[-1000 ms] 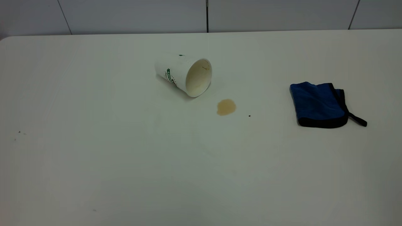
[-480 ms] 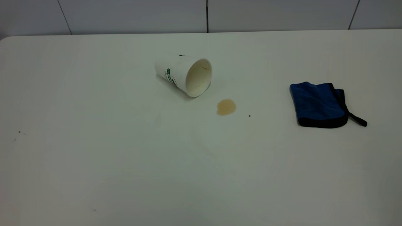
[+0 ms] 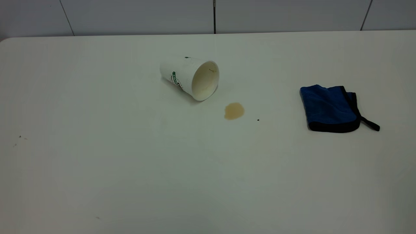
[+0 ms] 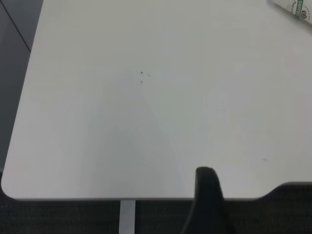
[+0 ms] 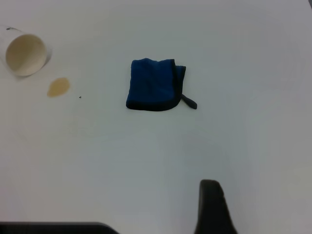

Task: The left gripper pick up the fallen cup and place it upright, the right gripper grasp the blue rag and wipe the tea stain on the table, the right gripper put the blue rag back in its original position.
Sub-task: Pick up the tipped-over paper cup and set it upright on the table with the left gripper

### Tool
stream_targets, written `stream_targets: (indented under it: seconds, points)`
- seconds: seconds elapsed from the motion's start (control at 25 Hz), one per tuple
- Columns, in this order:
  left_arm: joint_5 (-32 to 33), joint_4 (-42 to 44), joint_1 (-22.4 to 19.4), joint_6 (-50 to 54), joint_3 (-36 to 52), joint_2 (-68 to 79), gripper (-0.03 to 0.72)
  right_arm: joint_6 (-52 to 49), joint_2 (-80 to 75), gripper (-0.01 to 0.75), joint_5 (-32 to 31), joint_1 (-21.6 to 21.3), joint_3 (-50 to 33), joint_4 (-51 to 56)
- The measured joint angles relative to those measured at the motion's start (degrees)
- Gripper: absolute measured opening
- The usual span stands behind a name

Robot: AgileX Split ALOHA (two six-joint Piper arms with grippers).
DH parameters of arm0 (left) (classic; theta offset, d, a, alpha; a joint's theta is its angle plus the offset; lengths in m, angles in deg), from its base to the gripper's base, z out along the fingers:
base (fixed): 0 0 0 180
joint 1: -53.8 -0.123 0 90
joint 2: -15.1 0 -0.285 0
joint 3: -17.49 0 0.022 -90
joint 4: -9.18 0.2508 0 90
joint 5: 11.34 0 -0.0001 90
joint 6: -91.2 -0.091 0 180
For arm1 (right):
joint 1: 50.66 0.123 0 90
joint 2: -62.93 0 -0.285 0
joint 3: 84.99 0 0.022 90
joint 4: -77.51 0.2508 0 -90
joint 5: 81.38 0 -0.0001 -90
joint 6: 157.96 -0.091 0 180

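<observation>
On a smooth white counter (image 3: 97, 169), left to right: ribbed paper cup (image 3: 190, 77) on its side, roundish tan tea stain (image 3: 234, 111) just beside its mouth, folded plush blue rag (image 3: 330, 109) well apart; pincer openings impossible to tell.

Exterior view: neither arm is seen; the table (image 3: 97, 182) is cut off at the left, right and lower edges. The logo on the cup (image 3: 182, 73) is only partly legible. In the left wrist view, the cup (image 4: 295, 7) is cropped at the upper right corner. Of the left gripper (image 4: 207, 204) and the right gripper (image 5: 212, 207), only one dark finger each is seen, cut off at the lower edge.
</observation>
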Motion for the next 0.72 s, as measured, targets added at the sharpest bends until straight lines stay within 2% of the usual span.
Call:
stream_targets:
  seconds: [0.48, 0.72]
  points:
    - [-0.52, 2.17, 0.00, 0.00, -0.22, 0.78, 0.567, 0.00, 0.00, 0.534, -0.04, 0.00, 0.00, 0.00]
    - [-9.98, 0.85, 0.00, -0.82, -2.97, 15.04, 0.591, 0.00, 0.00, 0.534, -0.04, 0.00, 0.00, 0.00]
